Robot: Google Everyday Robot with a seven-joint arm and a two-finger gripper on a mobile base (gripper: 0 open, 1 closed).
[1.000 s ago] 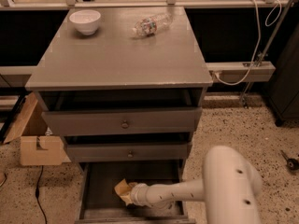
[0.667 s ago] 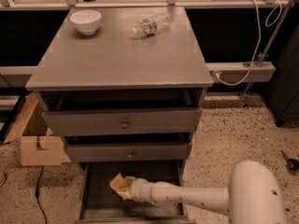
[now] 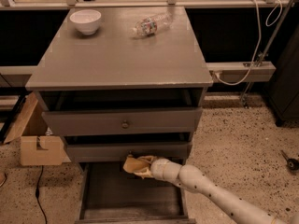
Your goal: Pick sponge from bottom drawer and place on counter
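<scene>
Aloft, pincer point(image 3: 145, 169) gripping sponge point(image 3: 131, 163), over bottom drawer point(image 3: 126, 197)

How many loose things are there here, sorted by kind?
Bowl: 1, on the counter.
Plastic bottle: 1, on the counter.
Sponge: 1, held by the gripper above the bottom drawer.
Cardboard box: 1, on the floor.
Total: 4.

Grey surface point(image 3: 122, 62): white bowl point(image 3: 85, 21) far corner; clear bottle point(image 3: 150, 24) on side nr far edge. Pincer point(image 3: 141, 167) below, clamping sponge point(image 3: 132, 163) over bottom drawer point(image 3: 127, 196).
</scene>
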